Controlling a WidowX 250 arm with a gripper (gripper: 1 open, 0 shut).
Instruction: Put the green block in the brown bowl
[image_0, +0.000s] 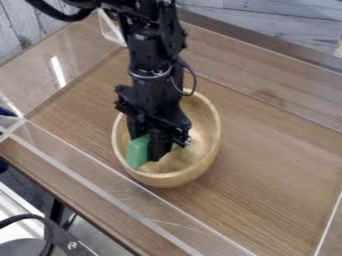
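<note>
Wood-grain tabletop (267, 180) with clear low walls carries 1 brown bowl (203, 150), and the pincer (155, 148) points straight down into it. Its fingers stand narrow, clamped on the green block (138, 151), which sits on the pincer's left inside the bowl, long axis nearly upright.

A wood-grain table (267, 150) is carrying the scene, its brown planks running diagonally across the view. Clear plastic walls (60, 60) are standing along its edges, catching pale reflections. A round tan bowl (201, 165) is sitting directly on the table near its middle, close beside the near wall, with bare wood showing on its other sides.
</note>
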